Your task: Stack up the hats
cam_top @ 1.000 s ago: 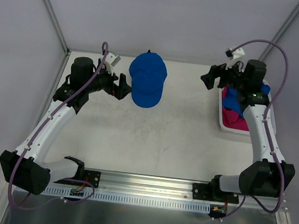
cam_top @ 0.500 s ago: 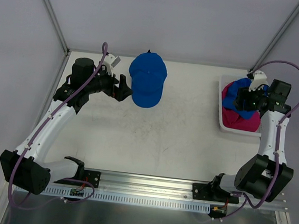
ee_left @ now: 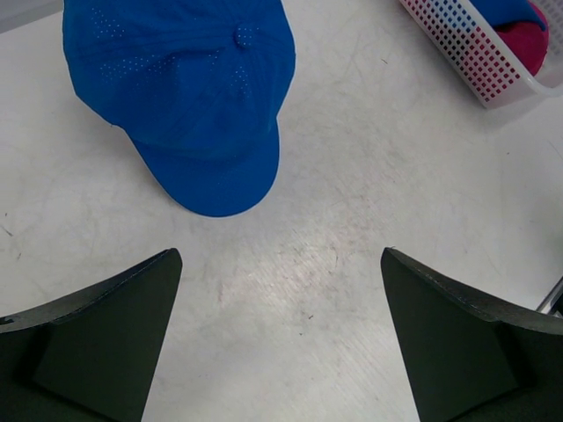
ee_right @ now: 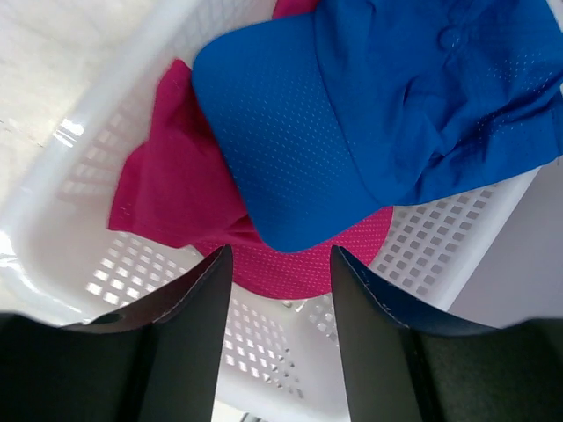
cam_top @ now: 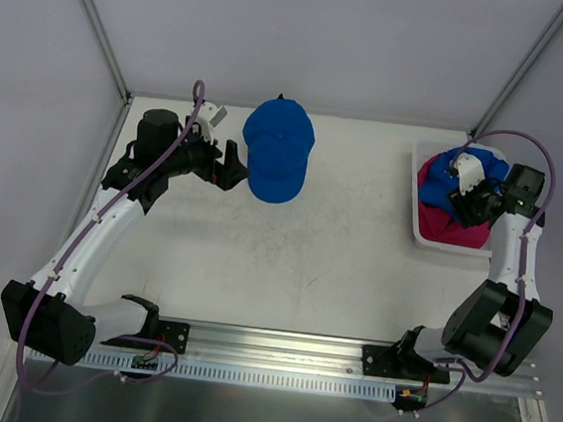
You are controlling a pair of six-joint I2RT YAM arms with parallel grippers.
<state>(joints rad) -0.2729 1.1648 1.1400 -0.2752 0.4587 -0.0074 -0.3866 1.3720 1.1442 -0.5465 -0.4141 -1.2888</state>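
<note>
Blue cap (cam_top: 276, 161): far centre of worktop (cam_top: 337, 256), crown up, flat, brim pointing near. Second blue cap (ee_right: 352, 132): in white perforated tray (ee_right: 53, 220) at far right, lying on crumpled magenta caps (ee_right: 176, 185); their count is unclear.

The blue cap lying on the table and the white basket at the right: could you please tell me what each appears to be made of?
Blue cap: soft matte fabric, probably synthetic mesh, judging by tiny perforations and stitched panel seams.
White basket: looks like moulded plastic, slightly glossy, with a regular grid of square holes in its walls.
</note>
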